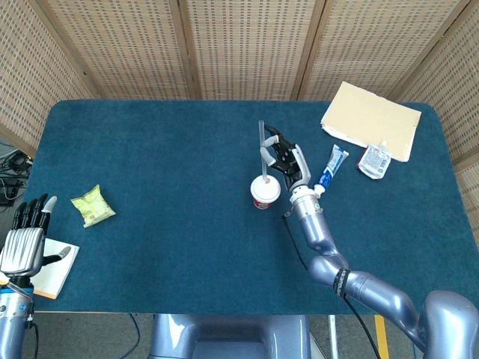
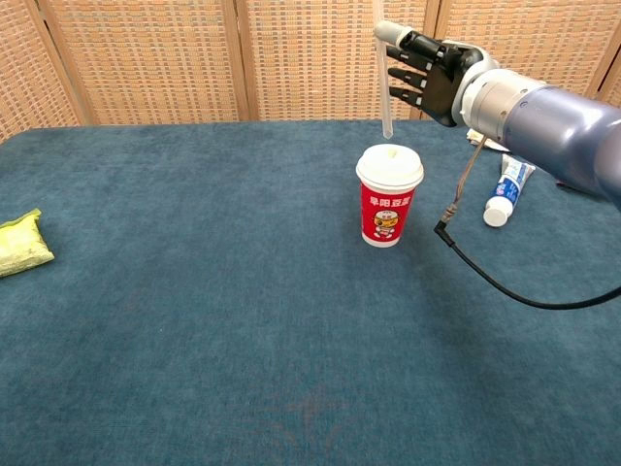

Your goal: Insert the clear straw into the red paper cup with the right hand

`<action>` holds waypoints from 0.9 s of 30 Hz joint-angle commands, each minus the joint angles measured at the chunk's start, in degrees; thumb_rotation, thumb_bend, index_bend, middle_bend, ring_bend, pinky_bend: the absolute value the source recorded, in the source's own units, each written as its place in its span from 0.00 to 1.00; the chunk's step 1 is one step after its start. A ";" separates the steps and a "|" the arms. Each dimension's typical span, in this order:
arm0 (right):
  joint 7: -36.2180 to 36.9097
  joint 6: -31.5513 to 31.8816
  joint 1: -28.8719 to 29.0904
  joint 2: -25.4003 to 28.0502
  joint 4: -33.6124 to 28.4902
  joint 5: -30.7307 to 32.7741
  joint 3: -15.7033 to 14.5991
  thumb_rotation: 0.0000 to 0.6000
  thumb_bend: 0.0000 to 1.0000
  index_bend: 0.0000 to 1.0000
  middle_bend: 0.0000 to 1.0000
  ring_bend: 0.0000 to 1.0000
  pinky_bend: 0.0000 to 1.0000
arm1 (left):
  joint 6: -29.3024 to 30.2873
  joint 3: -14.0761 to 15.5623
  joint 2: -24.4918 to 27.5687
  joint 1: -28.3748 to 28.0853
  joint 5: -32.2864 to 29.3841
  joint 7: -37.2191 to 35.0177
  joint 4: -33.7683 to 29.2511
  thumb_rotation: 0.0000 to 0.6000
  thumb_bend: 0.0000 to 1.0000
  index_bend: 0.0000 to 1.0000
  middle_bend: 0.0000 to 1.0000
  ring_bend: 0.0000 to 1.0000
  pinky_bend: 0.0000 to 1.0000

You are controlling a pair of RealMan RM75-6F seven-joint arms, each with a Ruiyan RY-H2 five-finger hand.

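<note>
Chest view: upright straw (image 2: 384,83) pinched by right hand (image 2: 424,67), tip just above cup (image 2: 388,195) lid; head view: left hand (image 1: 25,238) spread, empty.

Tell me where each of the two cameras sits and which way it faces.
Head view: sits high, looking steeply down on the blue table; shows the right hand and arm, and the left hand at the lower left.
Chest view: sits low at the table's near edge, looking forward and down across it; shows only the right hand and forearm.
Shared: red paper cup, clear straw, toothpaste tube.
</note>
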 commanded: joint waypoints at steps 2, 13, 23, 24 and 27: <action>0.50 -0.47 0.58 -0.34 0.97 -0.31 0.21 1.00 0.60 0.62 0.21 0.00 0.00 | -0.17 0.07 -0.11 -0.10 -0.03 0.16 0.05 1.00 0.00 0.00 0.00 0.00 0.00; 1.96 -1.80 1.75 -1.56 3.93 -0.68 0.12 1.00 0.60 0.62 0.21 0.00 0.00 | -0.62 -0.04 -0.16 -0.34 -0.58 0.59 0.01 1.00 0.00 0.00 0.00 0.00 0.00; 3.49 -2.66 2.26 -2.06 5.88 -1.09 0.18 1.00 0.60 0.62 0.21 0.00 0.00 | -0.89 -0.33 -0.22 -0.50 -1.21 0.58 0.36 1.00 0.00 0.00 0.00 0.00 0.00; 3.72 -2.78 2.17 -2.07 6.13 -1.03 0.16 1.00 0.60 0.62 0.21 0.00 0.00 | -0.93 -0.38 -0.23 -0.54 -1.28 0.62 0.35 1.00 0.00 0.00 0.00 0.00 0.00; 3.87 -2.79 2.09 -2.19 6.71 -1.13 -0.02 1.00 0.60 0.62 0.21 0.00 0.00 | -1.05 -0.37 -0.25 -0.61 -1.36 0.75 0.32 1.00 0.00 0.00 0.00 0.00 0.00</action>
